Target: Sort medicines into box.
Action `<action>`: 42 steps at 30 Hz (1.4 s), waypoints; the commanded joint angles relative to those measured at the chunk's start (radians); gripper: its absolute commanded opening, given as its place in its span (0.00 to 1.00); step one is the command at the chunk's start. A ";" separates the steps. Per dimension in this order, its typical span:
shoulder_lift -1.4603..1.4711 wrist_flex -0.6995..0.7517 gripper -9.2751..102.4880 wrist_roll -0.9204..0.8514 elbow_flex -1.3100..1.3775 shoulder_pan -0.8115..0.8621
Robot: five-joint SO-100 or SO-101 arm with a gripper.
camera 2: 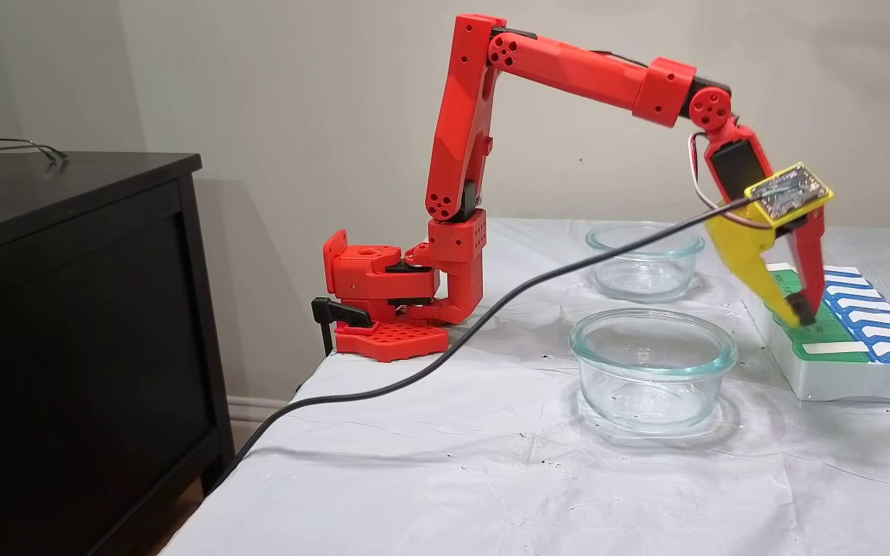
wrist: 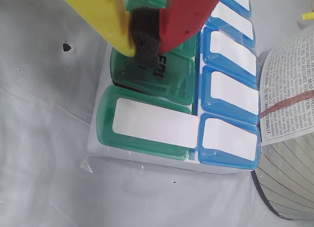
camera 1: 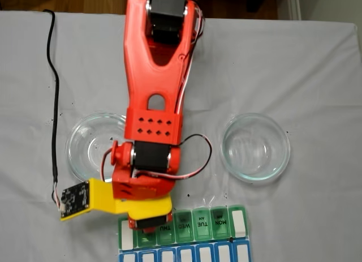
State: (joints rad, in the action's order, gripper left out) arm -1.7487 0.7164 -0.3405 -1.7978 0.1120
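Here the gripper (wrist: pixel 146 44) hung low over the box (wrist: pixel 147 121), its yellow and red fingers drawn together on dark padding at the tips, right above a green lid lettered FRI. No medicines could be made out, in the bowls (camera 2: pixel 652 369) or between the fingers (anything pinched there was hidden by the padding). Pushing lower could jam the tips on the shut lid and shove the box along the cloth. Other lids read THU, WED, TUE and MON (camera 1: pixel 220 223).
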 commanded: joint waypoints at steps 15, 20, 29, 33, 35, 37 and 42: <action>-0.460 -0.091 0.08 -0.014 -0.249 0.005; -0.836 0.012 0.08 -0.035 -0.448 -0.026; -1.273 0.393 0.08 -0.262 -0.821 -0.077; -1.457 0.515 0.08 -0.252 -0.953 -0.101; -1.457 0.488 0.08 -0.202 -1.008 -0.097; -1.457 0.453 0.08 -0.156 -1.088 -0.087; -1.456 0.431 0.08 -0.118 -1.192 -0.118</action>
State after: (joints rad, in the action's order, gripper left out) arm -3.1830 1.1597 -0.4771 -2.9928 0.0153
